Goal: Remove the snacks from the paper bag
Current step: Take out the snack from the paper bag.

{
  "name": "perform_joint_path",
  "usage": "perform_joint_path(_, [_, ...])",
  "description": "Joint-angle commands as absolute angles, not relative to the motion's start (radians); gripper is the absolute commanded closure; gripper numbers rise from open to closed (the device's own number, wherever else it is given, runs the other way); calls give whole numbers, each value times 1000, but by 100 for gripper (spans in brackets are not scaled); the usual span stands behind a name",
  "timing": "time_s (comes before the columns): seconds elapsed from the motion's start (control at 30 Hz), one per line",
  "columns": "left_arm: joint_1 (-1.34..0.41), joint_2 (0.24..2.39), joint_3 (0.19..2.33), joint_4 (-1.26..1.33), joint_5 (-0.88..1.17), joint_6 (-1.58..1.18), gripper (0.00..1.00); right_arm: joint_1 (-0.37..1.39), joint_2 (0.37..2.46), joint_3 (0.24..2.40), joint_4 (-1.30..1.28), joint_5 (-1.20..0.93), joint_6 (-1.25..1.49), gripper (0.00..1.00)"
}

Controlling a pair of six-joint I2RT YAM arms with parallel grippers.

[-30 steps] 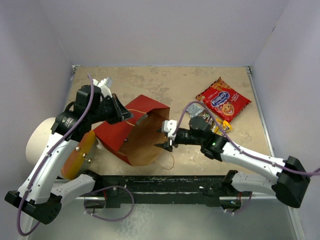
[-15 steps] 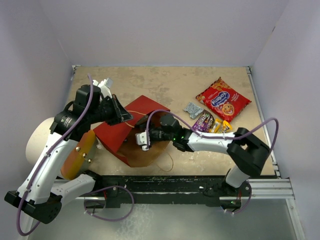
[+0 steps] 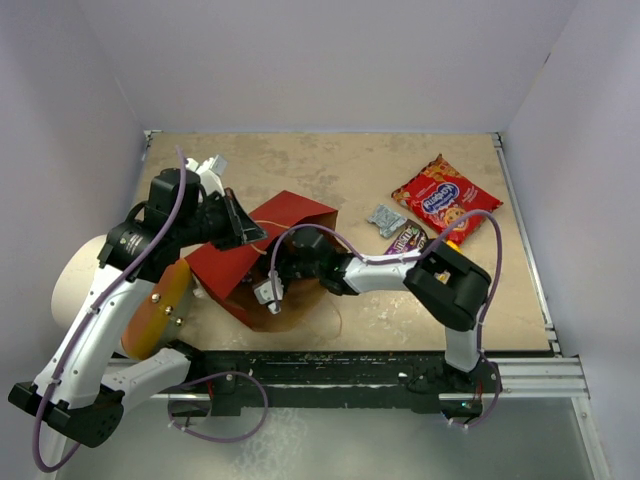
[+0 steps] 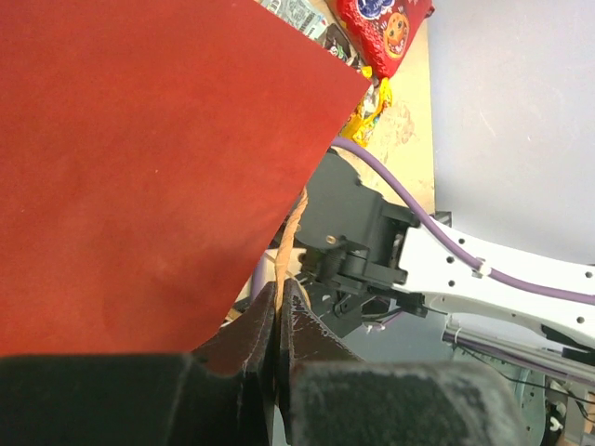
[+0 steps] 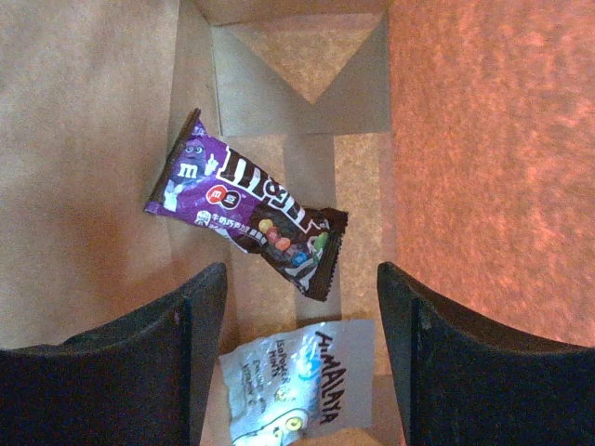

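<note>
Our left gripper (image 4: pixel 278 295) pinches the paper bag's (image 4: pixel 139 167) string handle (image 4: pixel 288 232). Our right gripper (image 5: pixel 299 288) stands open inside, over a purple packet (image 5: pixel 246 228).

My top external view looks down from above and behind the arm bases, distant enough to cover the whole surface (image 3: pixel 330 165). The left wrist view sits hard against the red face of the paper bag (image 4: pixel 139 167), facing the right arm (image 4: pixel 483 269), which the overhead view shares; the right wrist view looks close-up inside the bag.
</note>
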State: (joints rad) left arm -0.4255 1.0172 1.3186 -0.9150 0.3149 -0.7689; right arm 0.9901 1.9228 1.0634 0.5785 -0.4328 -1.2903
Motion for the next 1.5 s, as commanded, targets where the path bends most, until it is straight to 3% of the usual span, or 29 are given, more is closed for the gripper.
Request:
perform_joint_path(0.0, [-419, 1019, 1355, -920, 364, -734, 96, 1002, 1975, 1151, 613, -418, -1458, 31])
perform_joint_path(0.6, [-419, 1116, 1429, -921, 455, -677, 96, 1037, 2203, 1326, 641, -347, -1526, 29])
perform_joint_path(0.87, [-419, 1113, 1446, -960, 448, -658, 96, 1037, 2288, 1369, 664, -320, -1486, 34])
perform_joint_path(0.97, [-419, 1113, 1458, -984, 431, -649, 96, 1037, 2301, 1375, 679, -315, -1461, 42])
perform_joint_path(1.1, [-420, 1113, 1472, -1071, 358, -630, 98, 1037, 2304, 1359, 744, -301, -1420, 60])
perform_joint_path(1.47, [-420, 1025, 1439, -1222, 150, -616, 100, 1028, 2264, 1281, 936, -85, -1263, 90])
